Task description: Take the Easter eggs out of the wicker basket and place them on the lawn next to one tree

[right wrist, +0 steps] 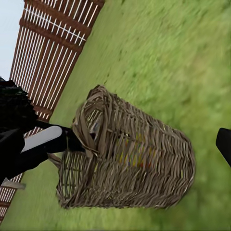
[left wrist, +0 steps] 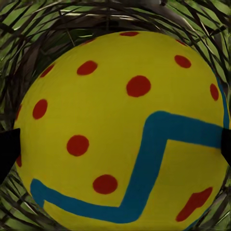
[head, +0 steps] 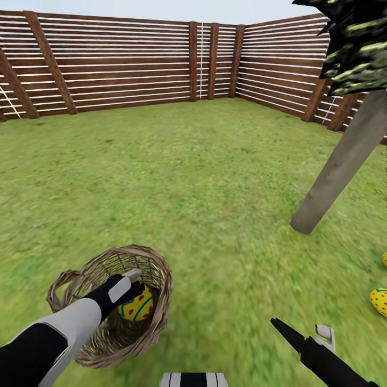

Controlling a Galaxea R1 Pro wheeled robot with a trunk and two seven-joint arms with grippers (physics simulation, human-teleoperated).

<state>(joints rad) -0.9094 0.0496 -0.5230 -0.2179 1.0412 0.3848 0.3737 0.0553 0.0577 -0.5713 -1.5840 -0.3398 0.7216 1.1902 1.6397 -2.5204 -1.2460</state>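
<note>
Left gripper [head: 134, 288]: inside woven brown wicker basket [head: 156, 322], fingers either side of yellow egg with blue zigzag and red dots [head: 137, 307]; grip firmness unclear.
Right gripper [head: 303, 334]: jaws parted, holding nothing.
Beyond it: two more eggs [head: 379, 301] on green lawn [head: 204, 177] near pale grey trunk [head: 344, 161].

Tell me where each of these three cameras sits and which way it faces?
Head view: on the robot's head, looking forward and down over the lawn; both arms show, the left end effector inside the wicker basket.
Left wrist view: by that end effector, facing an Easter egg close up; dark fingertips at the edges.
Right wrist view: on the right arm, facing the basket's side; the left arm reaches in.
Shared: all three views show the basket.
</note>
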